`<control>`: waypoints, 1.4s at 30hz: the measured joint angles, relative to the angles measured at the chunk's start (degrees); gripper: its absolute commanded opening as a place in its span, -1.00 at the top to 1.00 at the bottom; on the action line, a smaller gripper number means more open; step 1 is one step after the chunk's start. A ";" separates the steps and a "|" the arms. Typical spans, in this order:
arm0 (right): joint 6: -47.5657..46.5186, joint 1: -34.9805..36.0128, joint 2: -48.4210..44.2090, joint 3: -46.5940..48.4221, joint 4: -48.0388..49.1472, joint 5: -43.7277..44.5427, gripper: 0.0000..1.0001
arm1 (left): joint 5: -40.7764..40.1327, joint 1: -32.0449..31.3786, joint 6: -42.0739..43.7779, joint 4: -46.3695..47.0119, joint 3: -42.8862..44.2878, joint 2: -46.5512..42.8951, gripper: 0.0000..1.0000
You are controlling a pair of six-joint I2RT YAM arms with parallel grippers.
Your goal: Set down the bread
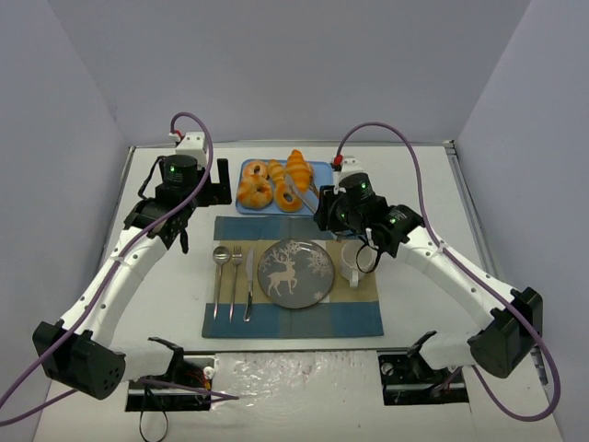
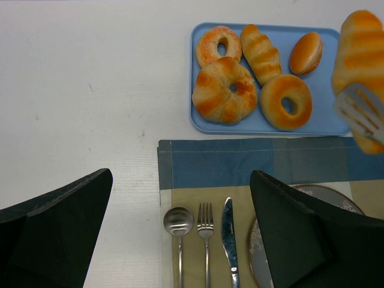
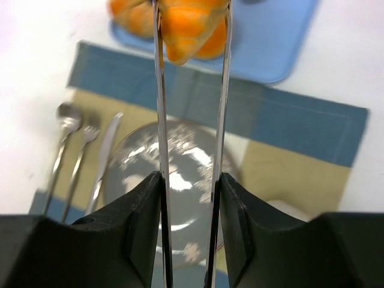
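Golden and ridged like a croissant, the bread (image 1: 296, 166) hangs in the top view pinched in thin steel tongs (image 1: 310, 191) over the far right part of the blue tray (image 1: 321, 175). The right gripper (image 1: 324, 210) is clamped on the tongs' handles. The round plate (image 1: 317, 285) lies nearer, on a checked cloth placemat (image 1: 359, 313) beside a white mug (image 1: 352, 264). The step in hand looks like carrying the bread to that plate. It would go best with a steady squeeze, enough height to clear the other pastries, and release only once the bread touches the plate's middle, keeping away from the mug. From the left wrist, the left gripper (image 2: 180, 180) has its dark fingers wide apart on nothing, above the placemat's far left corner. Beyond it the tray holds sugared, twisted and glazed rings, a ribbed roll and a smooth bun, and a slotted tong head presses the bread's side. A glossy spoon (image 2: 179, 222), fork (image 2: 206, 219) and knife (image 2: 228, 231) lie in a row. From the right wrist, two narrow blades run out from the black fingers to the soft orange crust, over a shiny patterned plate.
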 measured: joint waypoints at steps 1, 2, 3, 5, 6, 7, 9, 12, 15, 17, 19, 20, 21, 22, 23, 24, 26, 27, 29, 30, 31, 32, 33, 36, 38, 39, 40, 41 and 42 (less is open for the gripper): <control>0.13 1.06 -1.01 -0.55 -0.17 -1.14 0.35 | 0.01 0.00 0.01 0.00 0.00 0.00 -0.93; 0.31 2.17 -1.98 -1.19 -0.29 -2.17 0.35 | 0.02 0.00 0.01 0.00 0.00 0.00 -0.93; 0.58 3.35 -2.88 -1.97 -0.33 -3.05 0.35 | 0.02 0.00 0.00 0.00 0.00 0.00 -0.93; 1.31 5.70 -4.48 -4.10 -0.40 -4.23 0.35 | 0.02 0.00 0.00 0.00 0.00 0.00 -0.93; 1.68 6.92 -5.21 -5.36 -0.57 -4.56 0.35 | 0.02 0.00 0.00 0.00 0.00 0.00 -0.94; 2.01 7.83 -5.56 -6.25 -1.04 -4.95 0.35 | 0.02 0.00 0.00 0.00 0.00 0.00 -0.94; 2.69 9.53 -6.16 -8.19 -1.49 -5.47 0.35 | 0.02 0.00 0.00 0.01 0.00 0.01 -0.94; 3.65 11.53 -7.38 -11.90 -1.79 -5.56 0.35 | 0.02 0.00 0.00 0.01 0.00 0.05 -0.94; 4.65 13.26 -8.60 -15.03 -2.27 -5.41 0.35 | 0.04 0.00 0.00 0.00 0.00 0.07 -0.93; 5.34 14.27 -9.28 -16.58 -2.37 -5.15 0.35 | 0.02 0.00 0.00 0.00 0.00 0.07 -0.93; 5.93 15.26 -9.77 -17.79 -2.37 -4.95 0.34 | 0.02 0.00 0.00 0.00 0.00 0.11 -0.93; 6.18 15.80 -9.94 -18.30 -2.38 -4.85 0.34 | 0.03 0.00 0.00 0.00 0.00 0.15 -0.93; 6.43 16.32 -10.10 -18.79 -2.40 -4.75 0.34 | 0.04 0.00 0.00 0.00 0.00 0.21 -0.93; 6.70 16.92 -10.21 -19.26 -2.38 -4.65 0.33 | 0.05 0.00 0.00 0.01 0.00 0.28 -0.93; 6.96 17.51 -10.22 -19.68 -2.35 -4.52 0.32 | 0.07 0.00 0.00 0.02 0.00 0.40 -0.93; 7.18 17.91 -10.22 -20.04 -2.38 -4.36 0.30 | 0.09 0.00 0.00 0.01 0.00 0.54 -0.93; 7.57 18.72 -10.22 -20.71 -2.36 -4.14 0.24 | 0.13 0.00 0.00 -0.01 0.00 0.75 -0.93; 7.79 19.09 -10.21 -20.94 -2.32 -3.95 0.20 | 0.13 0.00 0.00 -0.02 0.00 0.81 -0.93; 8.17 19.63 -10.18 -21.37 -2.12 -3.31 0.11 | 0.13 0.00 0.00 -0.01 0.00 0.83 -0.94; 8.39 19.86 -10.18 -21.59 -1.99 -2.92 0.04 | 0.13 0.00 0.00 0.00 0.00 0.83 -0.93; 8.60 20.02 -10.18 -21.78 -1.92 -2.58 -0.03 | 0.13 0.00 0.00 0.00 0.00 0.83 -0.94; 8.74 20.17 -10.18 -21.91 -1.91 -2.31 -0.07 | 0.13 0.00 0.00 0.00 0.00 0.85 -0.94; 8.89 20.35 -10.19 -22.00 -1.89 -2.04 -0.09 | 0.14 0.00 0.00 0.00 0.00 0.85 -0.94; 9.31 20.59 -10.24 -22.29 -1.88 -1.20 -0.13 | 0.15 0.00 0.00 0.00 0.00 0.85 -0.94; 9.41 20.58 -10.40 -22.47 -1.93 -0.60 -0.13 | 0.15 0.00 0.00 0.00 0.00 0.85 -0.93; 9.43 20.58 -10.51 -22.47 -1.96 -0.36 -0.13 | 0.14 0.00 0.00 0.00 0.00 0.85 -0.93; 9.48 20.58 -10.72 -22.47 -1.97 -0.10 -0.13 | 0.13 0.00 0.00 0.00 0.00 0.85 -0.93; 9.52 20.58 -10.98 -22.47 -1.98 0.16 -0.14 | 0.13 0.00 0.00 0.00 0.00 0.85 -0.93; 9.57 20.58 -11.23 -22.47 -1.99 0.42 -0.14 | 0.13 0.00 0.00 0.00 0.00 0.85 -0.94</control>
